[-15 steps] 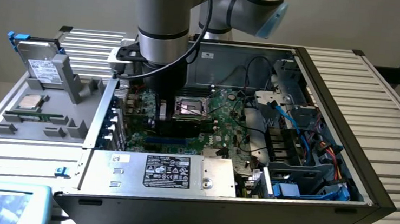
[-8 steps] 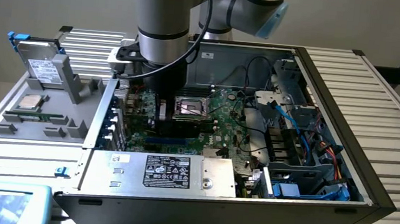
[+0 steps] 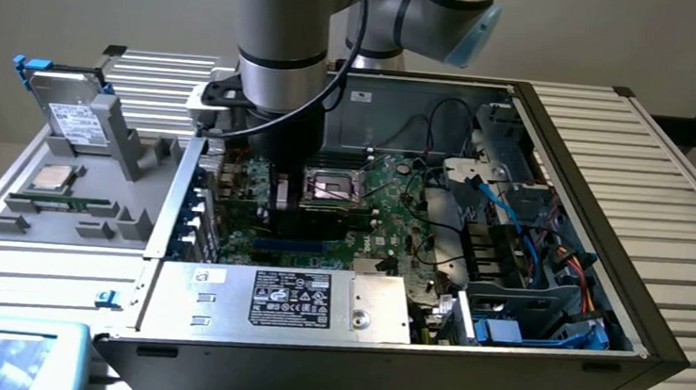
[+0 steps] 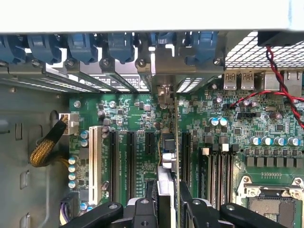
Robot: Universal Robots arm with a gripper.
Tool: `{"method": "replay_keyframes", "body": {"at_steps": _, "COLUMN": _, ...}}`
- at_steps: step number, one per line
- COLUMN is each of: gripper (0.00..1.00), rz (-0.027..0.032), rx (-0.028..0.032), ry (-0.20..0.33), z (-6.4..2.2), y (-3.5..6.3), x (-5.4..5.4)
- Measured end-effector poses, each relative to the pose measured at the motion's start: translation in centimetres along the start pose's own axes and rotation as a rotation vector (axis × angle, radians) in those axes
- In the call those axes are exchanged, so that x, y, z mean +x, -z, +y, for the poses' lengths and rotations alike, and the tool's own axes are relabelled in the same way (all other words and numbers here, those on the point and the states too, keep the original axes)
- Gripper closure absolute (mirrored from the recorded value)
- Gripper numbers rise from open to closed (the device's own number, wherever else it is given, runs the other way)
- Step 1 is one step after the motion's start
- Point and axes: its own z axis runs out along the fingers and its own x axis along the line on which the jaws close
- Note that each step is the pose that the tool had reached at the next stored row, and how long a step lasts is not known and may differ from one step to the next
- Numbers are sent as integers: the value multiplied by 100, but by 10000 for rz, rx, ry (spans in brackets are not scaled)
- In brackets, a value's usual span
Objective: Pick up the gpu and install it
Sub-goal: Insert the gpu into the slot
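Note:
My gripper (image 4: 167, 211) is shut on the gpu (image 4: 167, 161). I see the card edge-on, standing upright between the black fingers (image 4: 146, 210). Its silver end bracket (image 4: 164, 92) reaches the rear slot openings of the case. The card sits low over the green motherboard (image 4: 128, 111), in line with a black expansion slot between the neighbouring slots (image 4: 114, 159); whether it is seated I cannot tell. In the exterior view the arm reaches down into the open computer case (image 3: 582, 111), and the gripper (image 3: 277, 184) holds the gpu (image 3: 280, 198) just to the exterior view's left of the CPU socket (image 3: 333, 189).
A grey fixture (image 3: 131, 223) on the exterior view's left carries a silver hard drive (image 3: 78, 119), a CPU (image 3: 53, 179) and a RAM stick (image 3: 64, 199). Inside the case are the power supply (image 3: 289, 299), loose cables (image 3: 454, 138) and blue drive bays (image 3: 525, 329).

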Motion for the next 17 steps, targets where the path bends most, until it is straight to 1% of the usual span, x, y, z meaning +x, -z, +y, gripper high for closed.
{"method": "replay_keyframes", "body": {"at_steps": 3, "gripper": 71, "rz": -1, "rx": 59, "ry": -36, "z": 5, "y": -1, "x": 1}}
{"method": "replay_keyframes", "body": {"at_steps": 6, "gripper": 71, "rz": -2, "rx": 67, "ry": -48, "z": 14, "y": -2, "x": 3}}
{"method": "replay_keyframes", "body": {"at_steps": 7, "gripper": 71, "rz": -13, "rx": 67, "ry": -48, "z": 18, "y": -2, "x": 5}}
{"method": "replay_keyframes", "body": {"at_steps": 9, "gripper": 71, "rz": -80, "rx": 65, "ry": -49, "z": 23, "y": -3, "x": 12}}
{"method": "replay_keyframes", "body": {"at_steps": 12, "gripper": 71, "rz": -228, "rx": 65, "ry": -51, "z": 25, "y": -5, "x": 29}}
{"method": "replay_keyframes", "body": {"at_steps": 13, "gripper": 71, "rz": -265, "rx": 64, "ry": -52, "z": 25, "y": -6, "x": 35}}
{"method": "replay_keyframes", "body": {"at_steps": 17, "gripper": 71, "rz": -270, "rx": 64, "ry": -53, "z": 26, "y": -7, "x": 38}}
